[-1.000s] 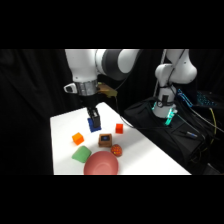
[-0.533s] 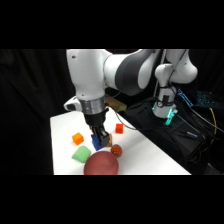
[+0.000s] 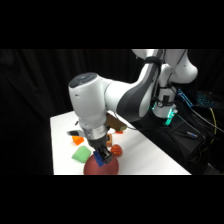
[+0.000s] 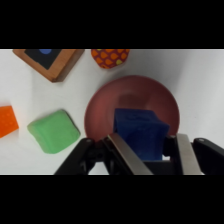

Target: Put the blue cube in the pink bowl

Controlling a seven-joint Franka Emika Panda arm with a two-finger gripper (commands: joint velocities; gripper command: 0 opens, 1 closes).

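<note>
The blue cube [image 4: 140, 131] is held between my gripper's [image 4: 148, 150] two fingers, right above the inside of the pink bowl [image 4: 105, 102]. In the side view the gripper [image 3: 102, 157] hangs low over the pink bowl [image 3: 99, 168] at the table's front edge, with the blue cube [image 3: 101, 160] just over the bowl's rim. The gripper is shut on the cube.
A green block [image 4: 54, 131] lies left of the bowl, an orange block [image 4: 7, 120] further left. A brown wooden block with a blue mark [image 4: 49, 58] and an orange-red ball [image 4: 110, 56] lie beyond the bowl. The white table [image 3: 145, 155] ends close to the bowl.
The arm has swung forward and down with the blue cube, from above the blocks to right over the pink bowl.
</note>
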